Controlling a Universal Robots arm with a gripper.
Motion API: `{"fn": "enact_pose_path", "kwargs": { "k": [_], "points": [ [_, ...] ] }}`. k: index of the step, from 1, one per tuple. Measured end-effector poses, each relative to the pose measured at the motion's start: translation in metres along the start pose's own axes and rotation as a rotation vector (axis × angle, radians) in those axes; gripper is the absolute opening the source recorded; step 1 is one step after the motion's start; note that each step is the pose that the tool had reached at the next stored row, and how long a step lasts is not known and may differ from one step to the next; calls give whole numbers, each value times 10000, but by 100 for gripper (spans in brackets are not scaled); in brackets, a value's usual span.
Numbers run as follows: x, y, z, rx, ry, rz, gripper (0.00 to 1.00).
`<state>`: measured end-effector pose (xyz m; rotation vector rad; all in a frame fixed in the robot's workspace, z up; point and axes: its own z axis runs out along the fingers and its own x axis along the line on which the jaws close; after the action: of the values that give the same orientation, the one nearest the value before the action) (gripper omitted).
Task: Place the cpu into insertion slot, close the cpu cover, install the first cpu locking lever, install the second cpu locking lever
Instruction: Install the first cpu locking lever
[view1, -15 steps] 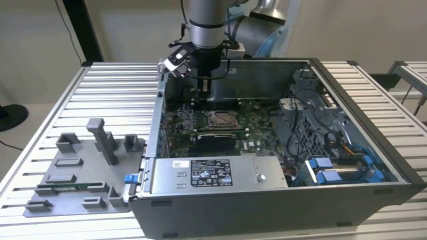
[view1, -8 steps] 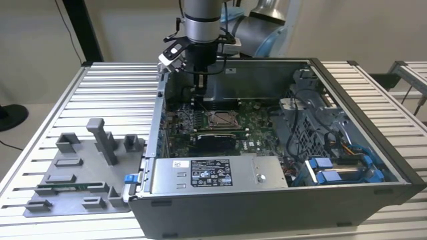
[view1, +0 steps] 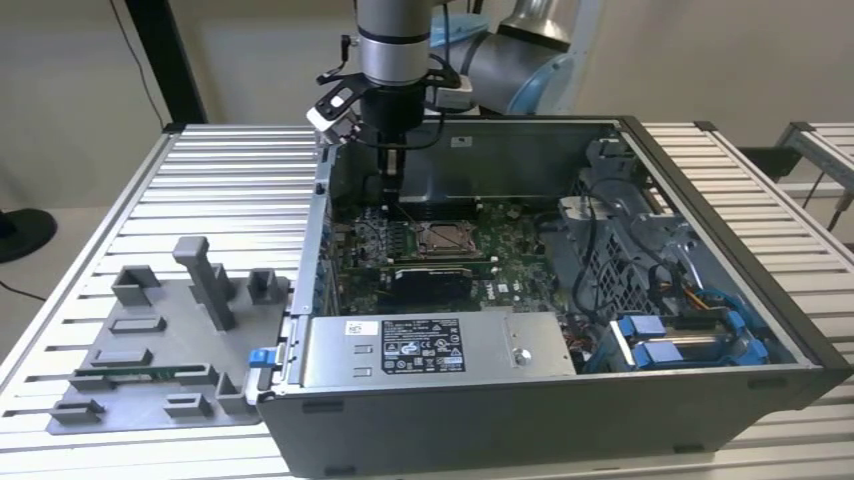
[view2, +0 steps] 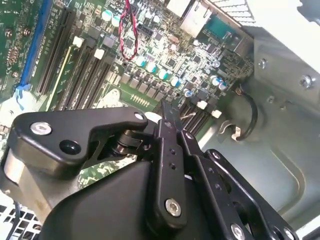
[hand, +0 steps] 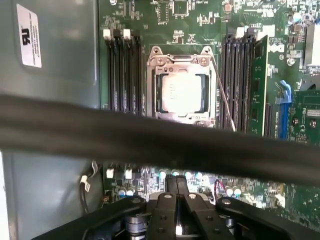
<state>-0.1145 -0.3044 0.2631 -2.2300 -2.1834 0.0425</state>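
First wrist view shows you the cpu (hand: 181, 92) seated in the slot (view1: 441, 238), with the cover (hand: 152, 92) down around it. One wire lever (hand: 223, 95) angles away, apparently unlatched, so you are likely at the lever step. The fingers (view2: 169, 135) are pinched together and empty, at 10 o'clock from the slot in the exterior view. Latching probably calls for a careful press on that wire.

Exterior view looks down into computer case (view1: 534, 155), both wrist views close above its circuit board (hand: 195, 25) (view2: 150, 50)
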Motion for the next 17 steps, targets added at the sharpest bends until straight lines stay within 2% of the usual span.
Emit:
{"fn": "enact_pose_path", "kwargs": {
  "k": [2,10,17],
  "points": [
    [1,-26,1,-2,3,-1,0],
    [25,-56,-1,-1,16,-61,0],
    [58,-188,2,-6,16,-68,0]
  ]
}}
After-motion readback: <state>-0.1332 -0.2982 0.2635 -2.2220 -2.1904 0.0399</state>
